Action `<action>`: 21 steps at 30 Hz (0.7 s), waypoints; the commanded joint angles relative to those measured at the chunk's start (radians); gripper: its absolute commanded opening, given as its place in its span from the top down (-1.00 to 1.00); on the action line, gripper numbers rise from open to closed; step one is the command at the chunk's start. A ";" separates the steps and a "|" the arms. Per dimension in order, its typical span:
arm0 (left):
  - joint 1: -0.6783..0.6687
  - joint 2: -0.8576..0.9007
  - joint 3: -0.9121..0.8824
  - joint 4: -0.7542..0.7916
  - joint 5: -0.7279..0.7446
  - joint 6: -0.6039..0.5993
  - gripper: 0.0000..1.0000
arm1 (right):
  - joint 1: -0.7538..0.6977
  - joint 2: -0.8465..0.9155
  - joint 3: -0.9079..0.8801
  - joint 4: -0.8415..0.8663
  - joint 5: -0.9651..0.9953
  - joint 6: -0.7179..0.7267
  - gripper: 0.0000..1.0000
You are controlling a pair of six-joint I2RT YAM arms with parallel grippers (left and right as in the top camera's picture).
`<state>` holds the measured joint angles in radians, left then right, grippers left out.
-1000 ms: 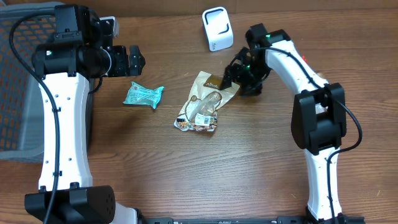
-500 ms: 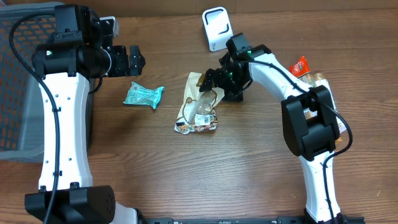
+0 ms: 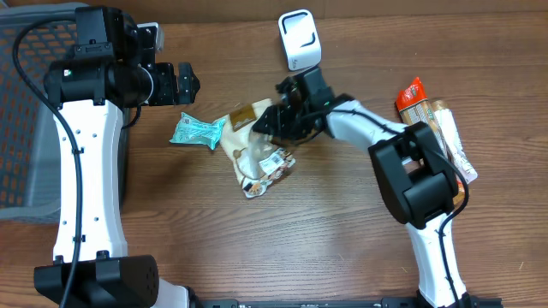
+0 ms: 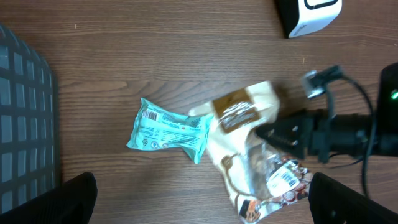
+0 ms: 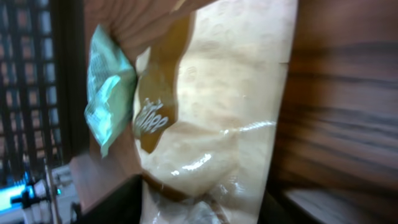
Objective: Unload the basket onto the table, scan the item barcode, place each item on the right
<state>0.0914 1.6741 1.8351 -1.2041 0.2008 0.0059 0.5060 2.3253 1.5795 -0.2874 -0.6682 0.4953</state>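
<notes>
The item, a cream and brown snack bag (image 3: 248,145) with a white barcode label (image 3: 274,160), lies mid-table with its top end raised. My right gripper (image 3: 272,120) is shut on that top end. In the right wrist view the bag (image 5: 217,106) fills the gap between my dark fingers (image 5: 112,205). The white scanner (image 3: 299,38) stands at the back, just behind the right wrist. My left gripper (image 3: 184,83) hangs open and holds nothing, left of the bag and above the table. From the left wrist view the bag (image 4: 249,124) and its label (image 4: 283,180) show below.
A teal packet (image 3: 195,130) lies touching the bag's left edge. Red and tan packets (image 3: 424,107) sit at the right. A dark wire basket (image 3: 17,111) stands at the far left.
My right gripper swung left from beside the scanner onto the bag and closed on it. The bag slid left against the teal packet, top end lifted. The left arm stayed still.
</notes>
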 commanded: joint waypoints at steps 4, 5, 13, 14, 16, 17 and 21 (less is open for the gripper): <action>-0.008 -0.001 0.015 0.004 -0.002 -0.006 -1.00 | 0.048 0.058 -0.072 0.002 0.105 0.040 0.60; -0.008 -0.001 0.015 0.004 -0.002 -0.006 -1.00 | 0.047 0.058 -0.072 0.004 0.100 0.040 0.63; -0.008 -0.001 0.015 0.004 -0.002 -0.006 -1.00 | -0.033 0.046 -0.024 -0.032 -0.039 0.024 0.79; -0.008 -0.001 0.015 0.004 -0.002 -0.006 -0.99 | -0.048 0.040 -0.015 -0.055 -0.042 0.021 0.85; -0.008 -0.001 0.015 0.004 -0.002 -0.006 -0.99 | -0.066 0.028 -0.002 -0.095 -0.040 -0.010 0.93; -0.008 -0.001 0.015 0.004 -0.002 -0.006 -0.99 | -0.074 0.022 0.006 -0.120 -0.031 -0.028 0.93; -0.008 -0.001 0.015 0.004 -0.002 -0.006 -1.00 | -0.094 -0.016 0.045 -0.251 0.062 -0.055 0.93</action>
<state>0.0914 1.6741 1.8351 -1.2041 0.2008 0.0059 0.4305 2.3253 1.6070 -0.4793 -0.7601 0.4885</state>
